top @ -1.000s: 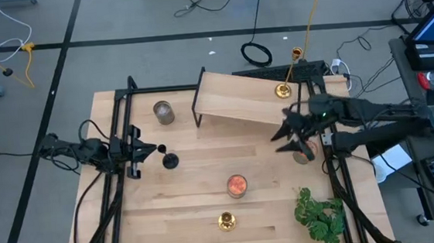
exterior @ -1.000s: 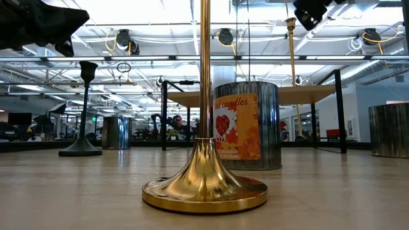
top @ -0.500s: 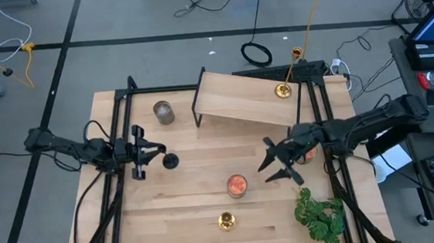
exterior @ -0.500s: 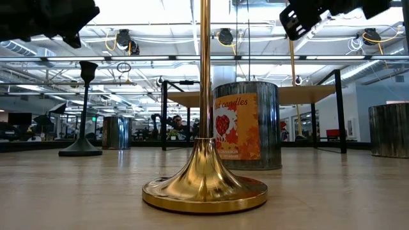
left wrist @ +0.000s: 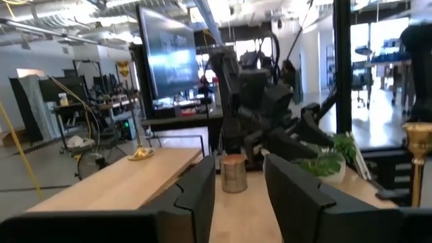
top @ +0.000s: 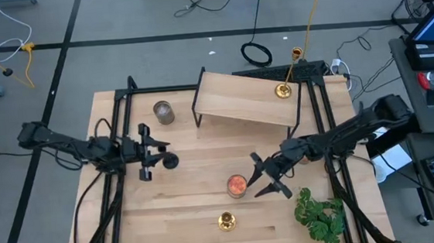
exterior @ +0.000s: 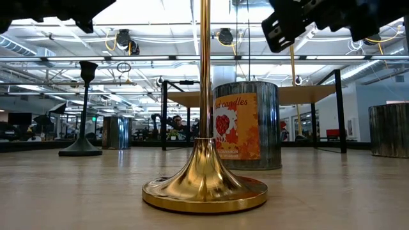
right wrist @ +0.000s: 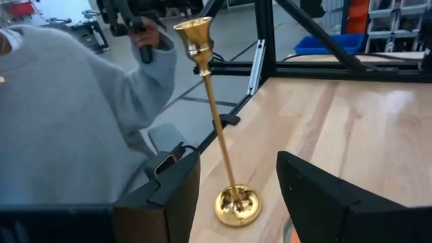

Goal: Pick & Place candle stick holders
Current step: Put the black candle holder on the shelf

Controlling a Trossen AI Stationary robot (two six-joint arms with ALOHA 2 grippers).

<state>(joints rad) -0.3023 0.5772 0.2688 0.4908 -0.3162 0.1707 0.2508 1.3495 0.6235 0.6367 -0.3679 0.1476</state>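
A small black candle stick holder (top: 171, 161) stands upright on its round base (exterior: 80, 151) at the table's left. My left gripper (top: 151, 152) hovers open beside and above it, touching nothing. One gold holder (top: 226, 222) stands on its base near the front edge. My right gripper (top: 256, 178) is open and points at it (right wrist: 206, 115) from the far right, fingers well short of it. A second gold holder (top: 283, 91) stands on the raised wooden platform (top: 239, 100).
A candle tin with an orange label (top: 237, 185) stands just left of my right gripper. A silver tin (top: 163, 112) is at the far left and a green plant (top: 319, 214) at the near right. A person's grey sleeve (right wrist: 61, 115) shows beyond the table's front edge.
My left gripper has opened, risen, and shifted slightly toward the table's right; the black holder stays standing where it was. My right gripper, open throughout, has swung from the right edge toward the left and near edge, close to the candle tin.
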